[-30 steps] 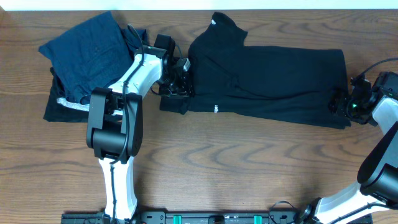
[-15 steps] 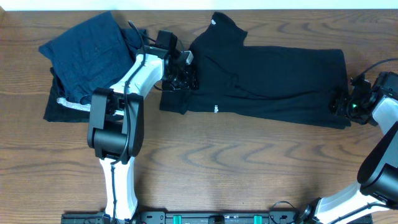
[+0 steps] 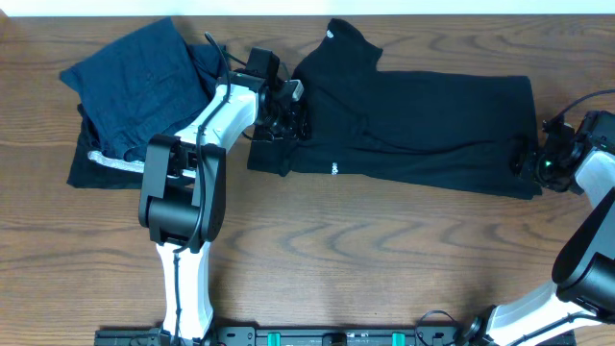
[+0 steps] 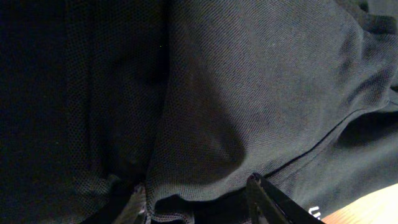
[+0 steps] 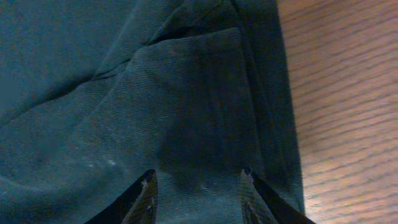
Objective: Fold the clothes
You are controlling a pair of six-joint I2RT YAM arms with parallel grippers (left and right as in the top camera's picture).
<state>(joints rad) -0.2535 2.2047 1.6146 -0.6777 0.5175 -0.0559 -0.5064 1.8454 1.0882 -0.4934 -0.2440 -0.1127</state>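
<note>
The black top (image 3: 413, 130) lies spread across the middle of the table, a sleeve at the far side and a small white logo (image 3: 333, 168) near the front edge. My left gripper (image 3: 288, 111) is at the top's left edge. In the left wrist view its fingers (image 4: 199, 208) are apart, with a bulge of black fabric (image 4: 205, 124) between them. My right gripper (image 3: 527, 159) is at the top's right front corner. Its fingers (image 5: 198, 196) are apart and rest over the fabric (image 5: 155, 106) by the hem.
A pile of navy blue folded garments (image 3: 135, 82) lies at the far left on a black folded piece with a silvery-white stripe (image 3: 106, 161). Bare wood table (image 3: 384, 259) spans the front. The left arm (image 3: 192, 163) reaches over the table's left half.
My left gripper has moved a little to the right and toward the far side, onto the top's left edge. The right gripper has not moved.
</note>
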